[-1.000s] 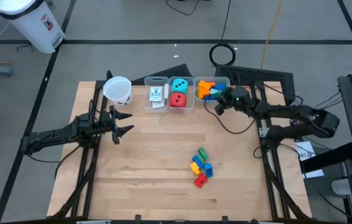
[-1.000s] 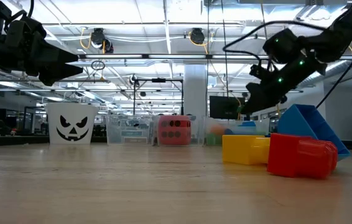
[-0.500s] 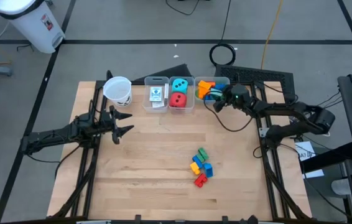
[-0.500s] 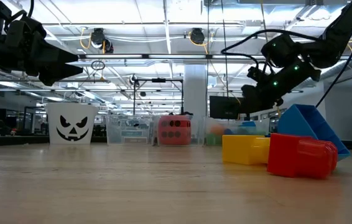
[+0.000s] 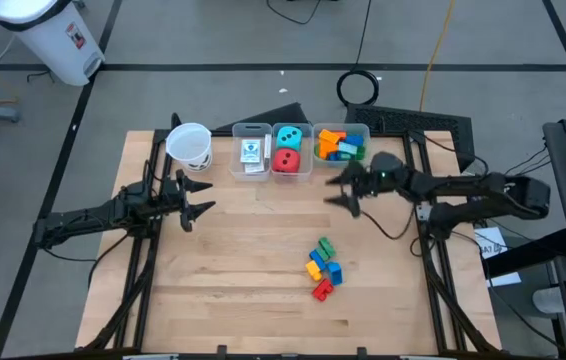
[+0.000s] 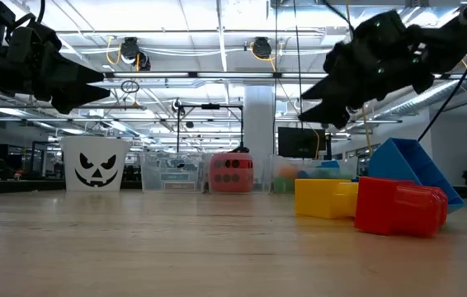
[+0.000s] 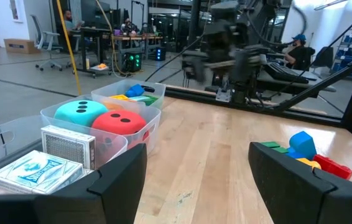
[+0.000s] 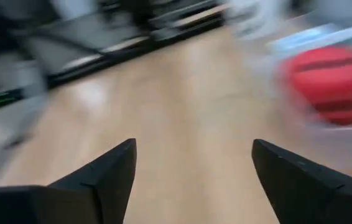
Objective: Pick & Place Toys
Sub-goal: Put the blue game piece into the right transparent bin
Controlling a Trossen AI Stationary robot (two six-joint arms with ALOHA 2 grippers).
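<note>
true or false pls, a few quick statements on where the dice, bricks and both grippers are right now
1. The teal die and the red die share the middle bin. True.
2. The right gripper is shut on a brick. False: it is open and empty, above bare table in front of the bins.
3. A cluster of loose bricks lies on the table. True.
4. The white cup lies tipped on its side. False: it stands upright.
5. The left gripper is open, near the cup. True.
</note>
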